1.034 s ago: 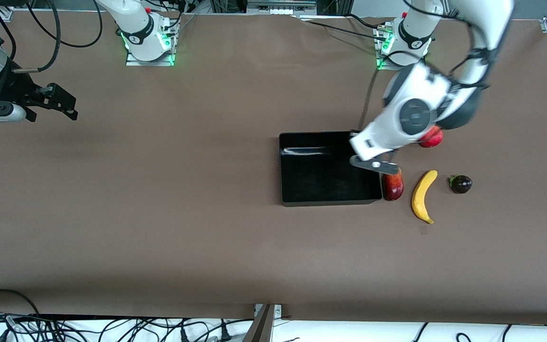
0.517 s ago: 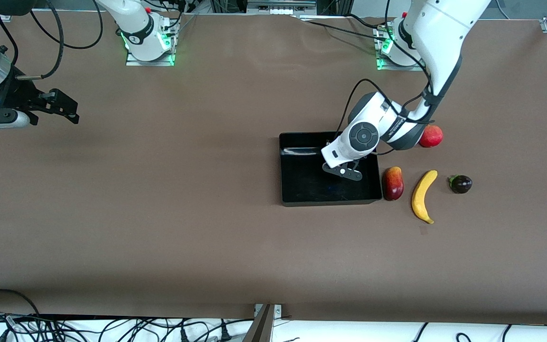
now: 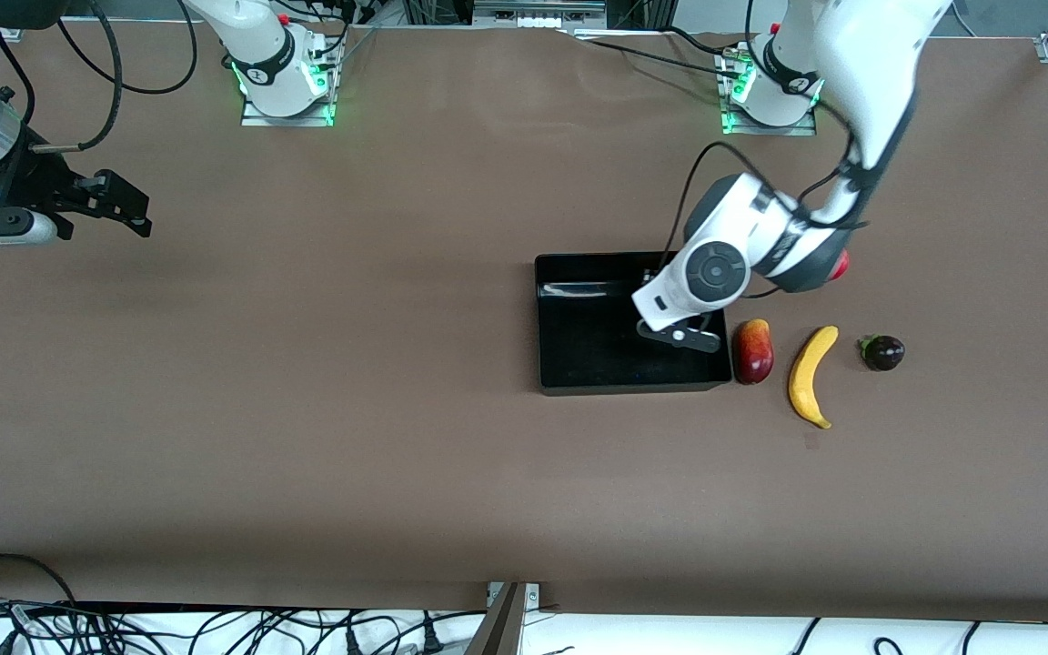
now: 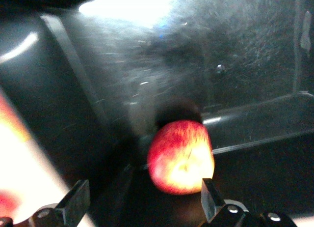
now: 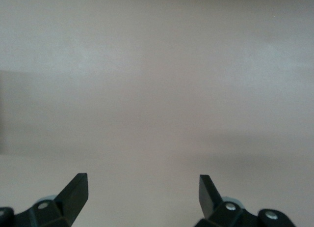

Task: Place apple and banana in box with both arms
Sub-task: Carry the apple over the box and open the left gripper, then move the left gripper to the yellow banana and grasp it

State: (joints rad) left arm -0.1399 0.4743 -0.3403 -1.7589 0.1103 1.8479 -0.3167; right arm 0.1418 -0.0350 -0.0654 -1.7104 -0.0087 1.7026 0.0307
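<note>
Nearest, banana (image 3: pixel 811 377) lying on the surface beside the box (image 3: pixel 579 364), then apple (image 4: pixel 181 156) inside that box under left gripper (image 4: pixel 142 200) with fingers wide, then right gripper (image 5: pixel 142 195) waiting, fingers wide, over the bare surface toward the right arm's end.

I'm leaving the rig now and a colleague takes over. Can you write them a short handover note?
Left gripper: open, over the box, nothing held.
Right gripper: open, empty, waiting over bare table at the right arm's end.
Apple: in the box, below the left gripper's spread fingers.
Banana: on the table beside the box, toward the left arm's end.
Done: apple is in.
Left: pick up the banana and put it in the box.
</note>
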